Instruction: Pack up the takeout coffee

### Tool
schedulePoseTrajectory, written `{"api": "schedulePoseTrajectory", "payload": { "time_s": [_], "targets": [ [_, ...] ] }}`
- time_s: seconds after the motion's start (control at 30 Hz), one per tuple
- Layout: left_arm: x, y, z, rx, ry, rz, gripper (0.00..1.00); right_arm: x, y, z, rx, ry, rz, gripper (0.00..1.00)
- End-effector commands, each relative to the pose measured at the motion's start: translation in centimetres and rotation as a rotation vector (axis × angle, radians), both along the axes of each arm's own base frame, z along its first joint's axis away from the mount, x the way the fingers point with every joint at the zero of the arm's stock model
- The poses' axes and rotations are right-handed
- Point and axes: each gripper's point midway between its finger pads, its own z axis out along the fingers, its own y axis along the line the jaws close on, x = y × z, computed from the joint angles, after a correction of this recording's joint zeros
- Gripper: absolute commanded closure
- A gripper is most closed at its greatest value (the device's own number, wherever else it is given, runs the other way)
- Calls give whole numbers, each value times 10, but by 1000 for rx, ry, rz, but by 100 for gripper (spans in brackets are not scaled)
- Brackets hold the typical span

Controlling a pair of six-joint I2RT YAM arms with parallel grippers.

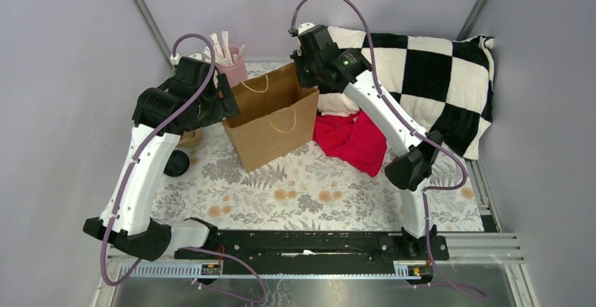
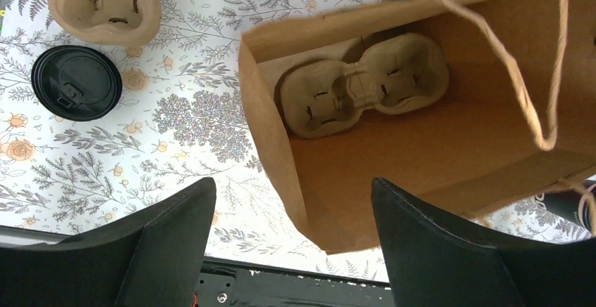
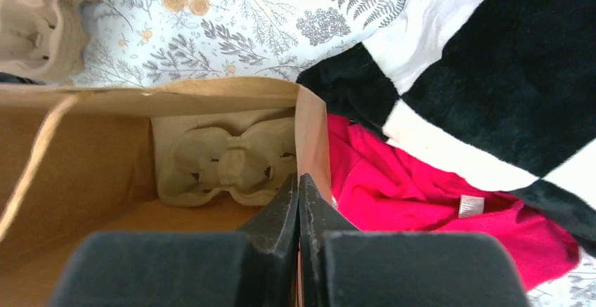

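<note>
1. Worktop (image 1: pixel 302 194): floral cover, carries everything under both tools.
2. Brown paper bag (image 1: pixel 270 121): stands open, mouth below both tools. Right tool (image 3: pixel 299 187) sits at one side wall, jaws pressed together, the rim apparently pinched between them. Risk: thin paper tears or slips free if that arm pulls, and the mouth sags shut.
3. Left tool (image 2: pixel 292 180): spread wide, holding nothing, hovering over the bag's opposite wall.
4. Cup carrier (image 2: pixel 362 82): flat on the bag's floor, beneath both tools, both wells vacant.
5. Takeout coffee (image 2: pixel 76 82): upright on the worktop, lidded, outside the bag, well out past one finger of the left tool, on the side away from the bag. Not packed yet. Risks:
   - a hard squeeze near the top pops it open;
   - the cup clips the rim or a handle loop (image 2: pixel 541 75) going in;
   - it misses a well and tips.
</note>
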Motion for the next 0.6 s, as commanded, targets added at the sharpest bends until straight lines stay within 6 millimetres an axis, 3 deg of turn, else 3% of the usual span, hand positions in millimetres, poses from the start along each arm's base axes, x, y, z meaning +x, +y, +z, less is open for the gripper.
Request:
{"api": "schedulePoseTrajectory", "payload": {
  "time_s": [0.0,0.13,0.2,0.4,0.5,0.57],
  "targets": [
    [13,2,-4,31,-16,7,16,7,-3,33,140,-57,-44,100],
    [20,3,4,55,-38,-4,19,7,-17,46,166,-56,-134,100],
    [20,-4,14,27,-46,-43,21,-2,-24,47,174,-15,-171,100],
    [13,-26,79,-105,-228,-160,25,-22,-29,54,263,16,-202,100],
    [8,-68,114,-230,-357,-416,25,-24,-34,57,255,16,-219,100],
    [-1,-102,122,-331,-393,-622,39,-24,-34,58,257,12,-218,100]
  ]
}}
